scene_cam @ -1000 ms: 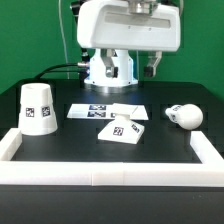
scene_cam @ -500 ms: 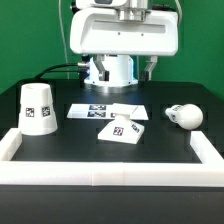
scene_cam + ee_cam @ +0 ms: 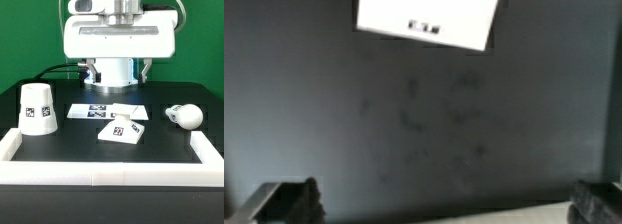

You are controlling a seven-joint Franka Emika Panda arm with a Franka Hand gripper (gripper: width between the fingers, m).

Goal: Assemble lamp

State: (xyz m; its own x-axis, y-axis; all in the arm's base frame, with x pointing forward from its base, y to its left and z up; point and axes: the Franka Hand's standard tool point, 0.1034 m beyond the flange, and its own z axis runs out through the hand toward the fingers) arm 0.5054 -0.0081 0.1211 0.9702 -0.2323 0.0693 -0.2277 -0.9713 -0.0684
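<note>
Tabletop (image 3: 150,152), matte black and bare of cloth, fills the exterior view. A white border rail (image 3: 105,172) runs along its near edge and turns up both sides. Behind it stands a plain green wall (image 3: 30,40), and black cables (image 3: 58,70) trail across the far corner on the exterior view's left. The arm (image 3: 120,38) hangs as a broad white housing above the back of the table, over its own pedestal. Its fingers show below the housing, spread apart.

All three lamp parts lie loose and well apart from the arm:
- The shade (image 3: 38,108) stands on the exterior view's left, just inside the rail, tag facing the camera.
- The base (image 3: 123,130) lies flat near the middle, turned at an angle.
- The bulb (image 3: 183,115) rests on its side toward the exterior view's right.

The marker board (image 3: 108,109) lies just behind the base, very close to it; whether they touch cannot be told.

The wrist view looks down on the same dark surface, faintly mottled and dull. The gripper (image 3: 441,200) shows only as two dark fingertips (image 3: 287,200) — they stand far apart with nothing between them, so the tool is released. A flat white piece (image 3: 429,22) with small black marks is cut by the picture's edge. Which part it is cannot be told.
</note>
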